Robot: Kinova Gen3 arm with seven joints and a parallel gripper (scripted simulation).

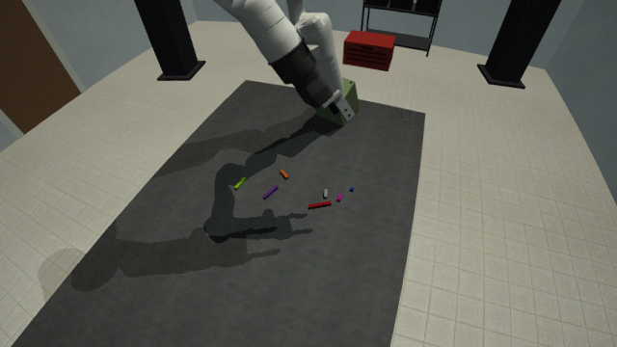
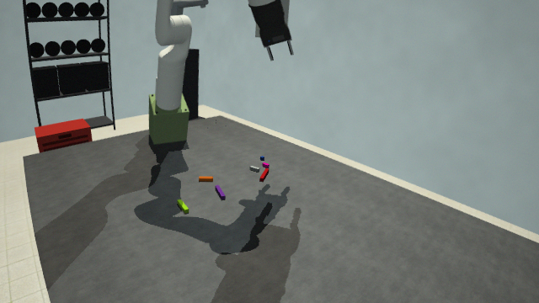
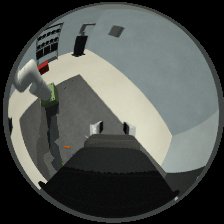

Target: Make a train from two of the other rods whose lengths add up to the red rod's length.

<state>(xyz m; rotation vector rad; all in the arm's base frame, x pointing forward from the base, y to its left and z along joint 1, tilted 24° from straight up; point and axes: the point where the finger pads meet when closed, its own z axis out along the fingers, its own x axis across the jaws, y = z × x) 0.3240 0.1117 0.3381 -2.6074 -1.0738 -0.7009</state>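
A dark mat is spread on the floor, and all the rods are scattered on it near its middle. The gripper is held high above them, fully open and empty. The red rod is seen lying flat, with the grey rod and the magenta rod just beside it. The orange rod lies apart, toward the base, its long axis turned differently from the grey one. A long descent is judged necessary.

We see a red toolbox on the floor beside a black shelf rack, two black pillars, and a brown door.
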